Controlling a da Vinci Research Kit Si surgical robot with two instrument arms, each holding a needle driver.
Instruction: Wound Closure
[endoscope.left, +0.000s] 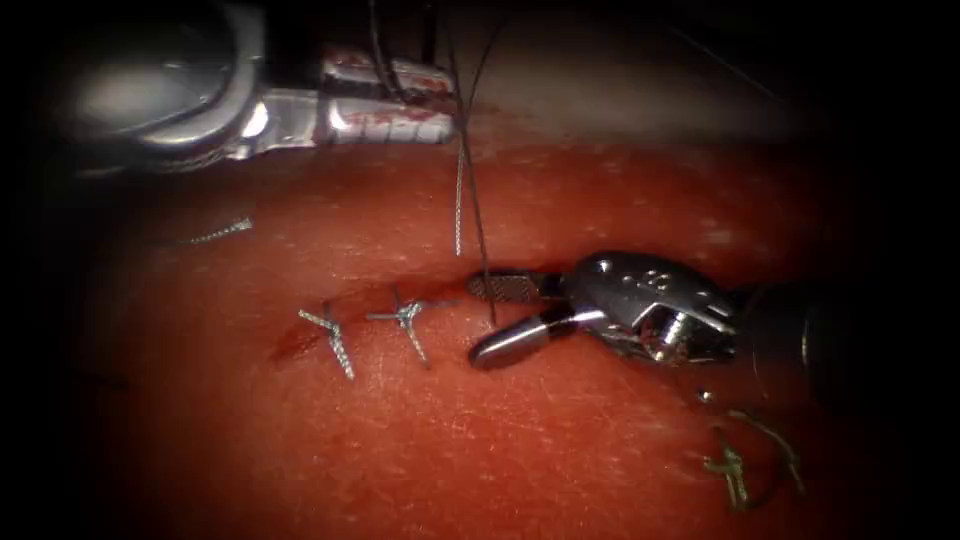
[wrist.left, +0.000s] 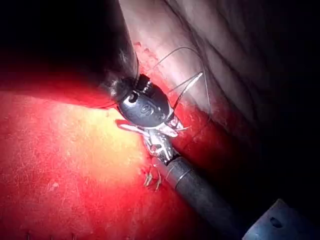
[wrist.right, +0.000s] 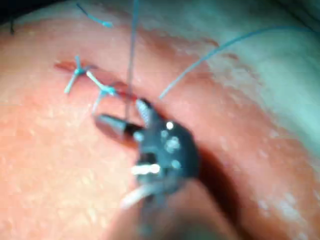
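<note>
On the tissue (endoscope.left: 500, 450), two tied stitches (endoscope.left: 405, 318) sit side by side across the cut (endoscope.left: 350, 300). Just right of them, the right tool (endoscope.left: 490, 318) straddles the thread (endoscope.left: 478, 230), which rises to the left tool (endoscope.left: 452, 100) behind. Cut thread ends (endoscope.left: 735, 470) lie at front right.

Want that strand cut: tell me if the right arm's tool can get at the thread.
Probably yes: the right tool is open with the taut thread between its jaws, while the left tool holds the strand up.
</note>
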